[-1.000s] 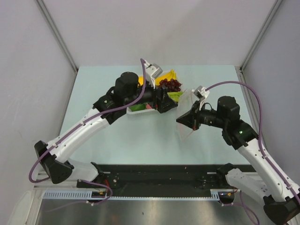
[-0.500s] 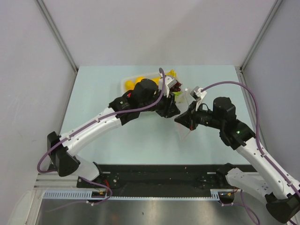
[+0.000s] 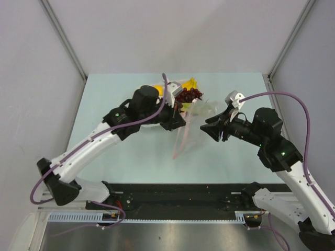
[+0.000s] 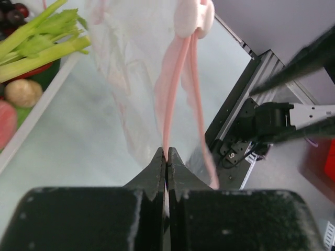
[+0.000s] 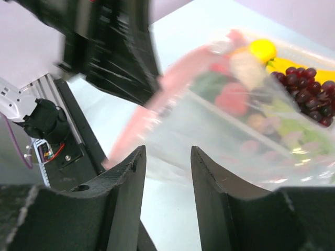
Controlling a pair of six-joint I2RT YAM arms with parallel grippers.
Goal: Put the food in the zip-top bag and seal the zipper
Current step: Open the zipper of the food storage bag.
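Note:
The clear zip-top bag (image 3: 198, 117) hangs off the table between both arms. Its pink-red zipper (image 3: 179, 142) trails down toward the front. My left gripper (image 4: 166, 156) is shut on that zipper (image 4: 175, 89), with the bag (image 4: 131, 68) spreading beyond it. My right gripper (image 5: 167, 151) is open just short of the bag (image 5: 235, 141), with nothing between its fingers; in the top view it (image 3: 208, 128) sits right of the bag. The food is behind the bag: purple grapes (image 3: 189, 94), yellow bananas (image 3: 189, 83), a green stalk (image 4: 36, 44) and a lemon (image 5: 261, 49).
The white basket (image 4: 43, 111) holding the food stands at the back middle of the table, under my left arm (image 3: 144, 102). The black rail (image 3: 178, 201) runs along the near edge.
My left gripper moved a little and shut on the zipper. My right gripper opened, let go of the bag and drew back to the right. The bag shifted left.

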